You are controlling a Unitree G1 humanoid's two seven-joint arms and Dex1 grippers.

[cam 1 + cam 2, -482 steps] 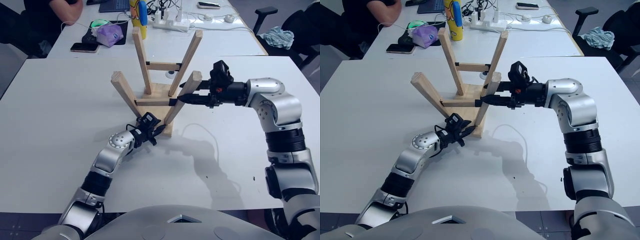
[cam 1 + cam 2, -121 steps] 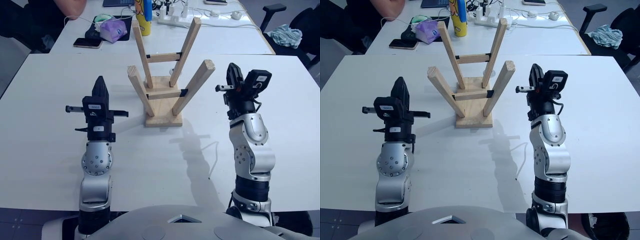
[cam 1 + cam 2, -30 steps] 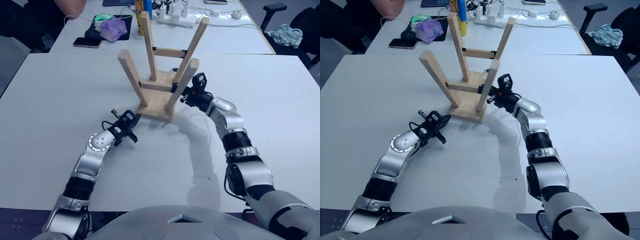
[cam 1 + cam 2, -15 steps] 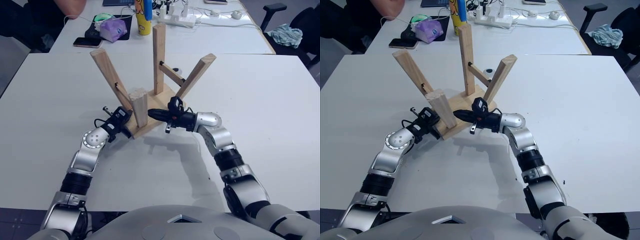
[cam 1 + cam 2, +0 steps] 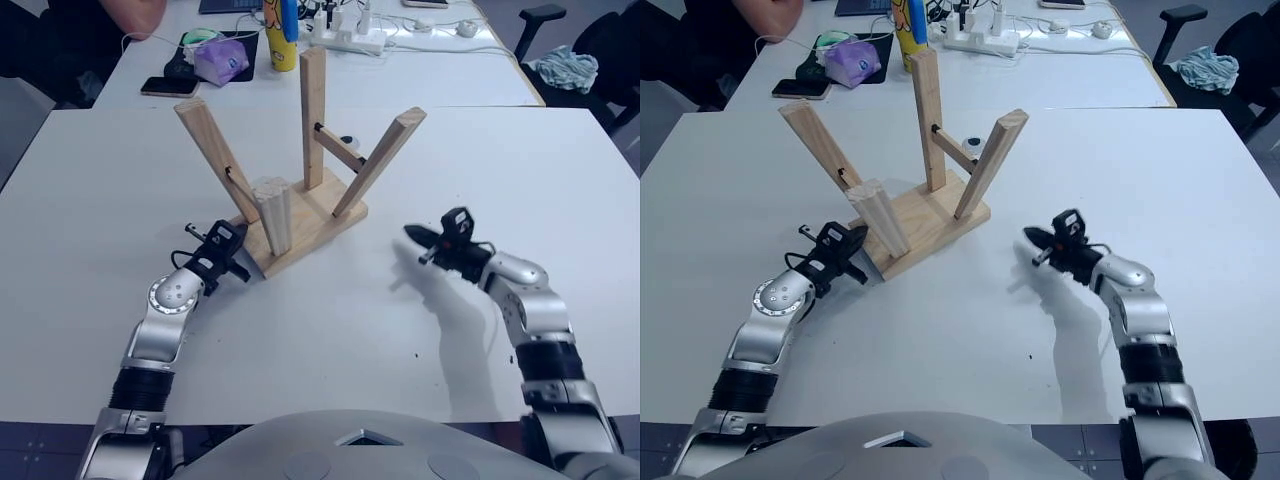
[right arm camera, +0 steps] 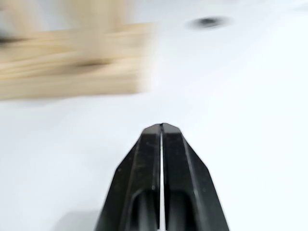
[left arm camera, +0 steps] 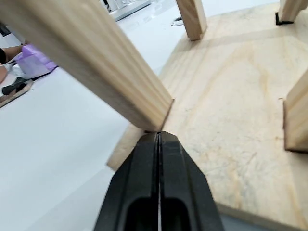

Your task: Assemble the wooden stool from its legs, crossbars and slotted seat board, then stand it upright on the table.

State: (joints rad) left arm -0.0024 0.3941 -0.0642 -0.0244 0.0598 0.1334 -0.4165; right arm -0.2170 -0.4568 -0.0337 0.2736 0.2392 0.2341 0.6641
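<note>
Four legs on the stool (image 5: 300, 190), right? Where's it sitting?
– Centre-top of the head view, upside down on the white table (image 5: 520, 140). Its seat board (image 5: 315, 222) lies flat on the tabletop w/ the legs pointing up & splayed. Pale bare wood all over.

Legs in detail?
– One is the near leg (image 5: 272, 215), foreshortened toward the cam. Then a left-leaning leg (image 5: 215, 155), a centre leg (image 5: 313, 115) nearly upright, and a right-leaning leg (image 5: 380, 160). One crossbar (image 5: 342, 150) w/ black ends joins the centre & right ones. Dark fitting on the left-leaning one too; the rest of that bar is hidden.

L side?
– The left gripper (image 7: 159, 137) has its fingers pressed together, nothing between them. It's low at the board's lower-left corner, tip at the foot of the left-leaning leg. Can't tell if it touches the wood.

R side?
– The right gripper (image 5: 412, 234) is also closed tight, empty. Right of centre, well apart from the stool, tip pointing back toward it, over bare table.

Anything else?
– Far desk along the top edge: phone (image 5: 160, 87), purple pouch (image 5: 220, 70), yellow bottle (image 5: 277, 50), power strip (image 5: 345, 40).
</note>
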